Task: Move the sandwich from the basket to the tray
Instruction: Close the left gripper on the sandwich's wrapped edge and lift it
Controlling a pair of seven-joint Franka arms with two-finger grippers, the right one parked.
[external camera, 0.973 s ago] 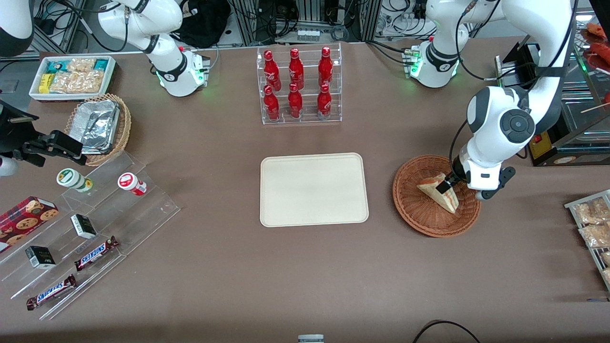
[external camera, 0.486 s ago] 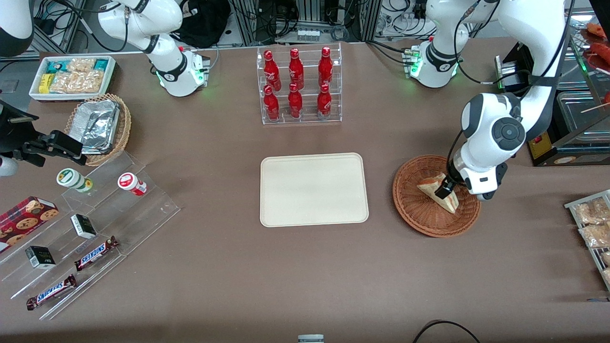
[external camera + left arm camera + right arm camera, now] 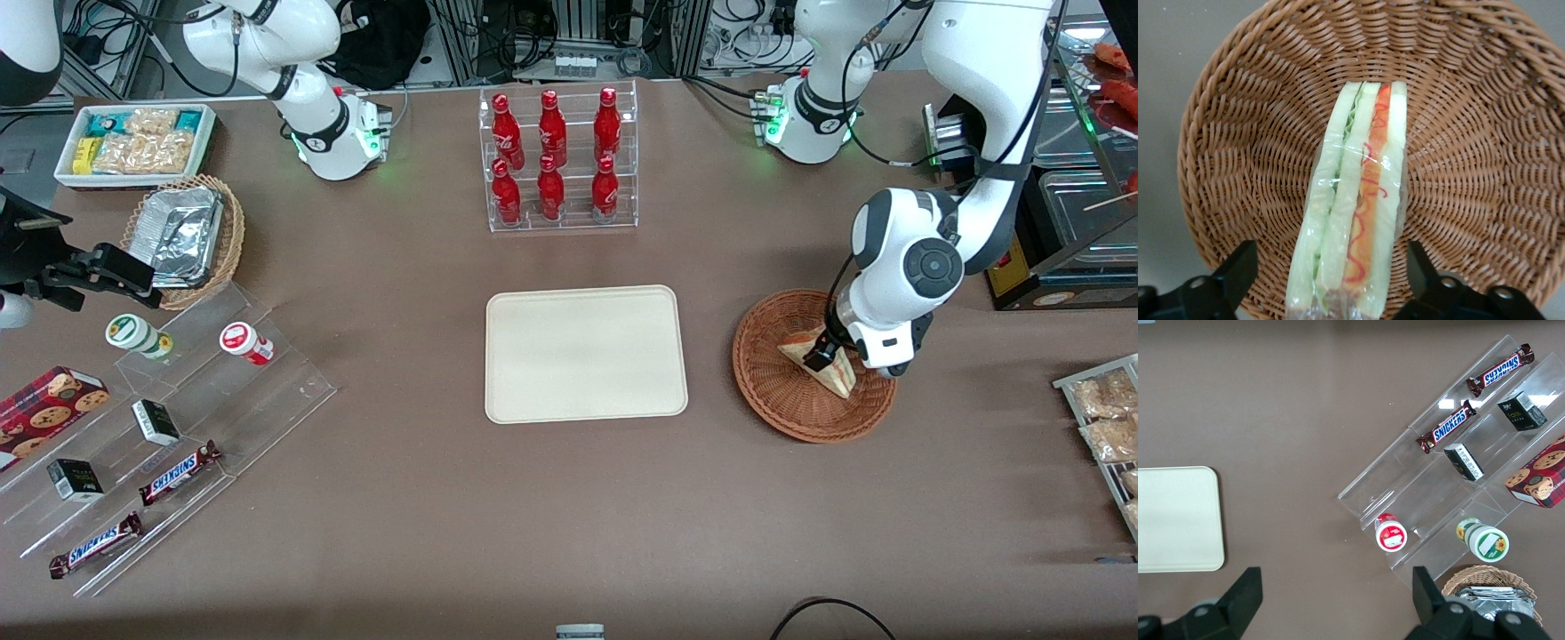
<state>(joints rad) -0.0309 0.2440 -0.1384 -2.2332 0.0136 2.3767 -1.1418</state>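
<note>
I see the left arm's gripper (image 3: 825, 354) lowered into the round reddish-brown woven wicker basket (image 3: 782, 404), which sits on the brown table (image 3: 444, 533) beside the flat cream-beige rectangular tray (image 3: 586, 353), toward the working arm's end. The clear-wrapped triangular white-bread sandwich (image 3: 822, 360) lies in the basket, its cut edge with green and orange-red filling layers facing up in the wrist view (image 3: 1355, 207). There the jaws stand apart, one dark fingertip (image 3: 1238, 267) on each side of the sandwich, neither visibly pressing the wrap. In the front view I note the gripper sits over the middle of the wedge. The tray carries nothing. A clear rack of red bottles (image 3: 556, 160) stands farther from the front camera than the tray.
</note>
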